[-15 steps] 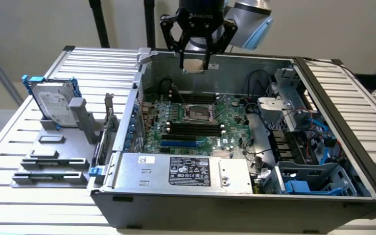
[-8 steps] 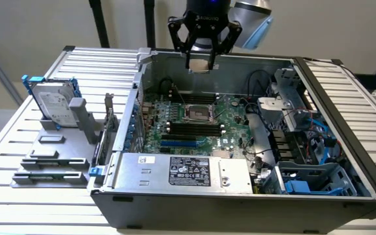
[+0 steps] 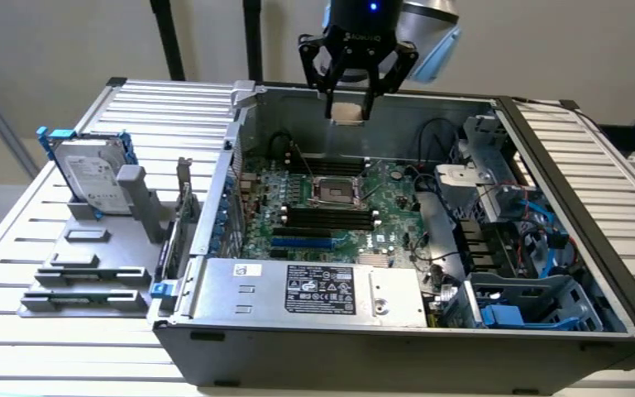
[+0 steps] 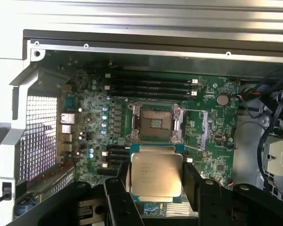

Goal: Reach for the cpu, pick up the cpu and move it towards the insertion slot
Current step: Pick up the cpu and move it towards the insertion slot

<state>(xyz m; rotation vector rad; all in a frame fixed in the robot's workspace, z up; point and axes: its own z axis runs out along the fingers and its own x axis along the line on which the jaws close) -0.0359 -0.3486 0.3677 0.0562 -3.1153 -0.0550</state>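
At the exterior view's far left, a hard drive [image 3: 88, 176] w/ blue frame is seen standing upright in a grey holder [image 3: 83, 266] on the slatted table [image 3: 9, 248], beside the open PC case [image 3: 406, 339]. Inside the case, a power supply [image 3: 307, 289] w/ a label is set along the near wall, on the left half. Just beyond it the green motherboard [image 3: 389, 194] is laid flat; the black memory slots [image 3: 329, 217] are run across it. The insertion slot [image 3: 337, 190] [image 4: 155, 122] is found past those slots, its silvery frame around a dark centre, nothing seated in it. Above and beyond the slot, the gripper [image 3: 347, 112] [image 4: 154, 181] is held over the far side of the case, closed on the cpu [image 3: 347, 113] [image 4: 154, 175]; in the wrist view the chip is clamped by its edges btwn the two black fingers [image 4: 194, 181], metal top facing the camera, well clear of the board. To the right, cables and blue drive bays [image 3: 527, 302] are packed along the case's right side.
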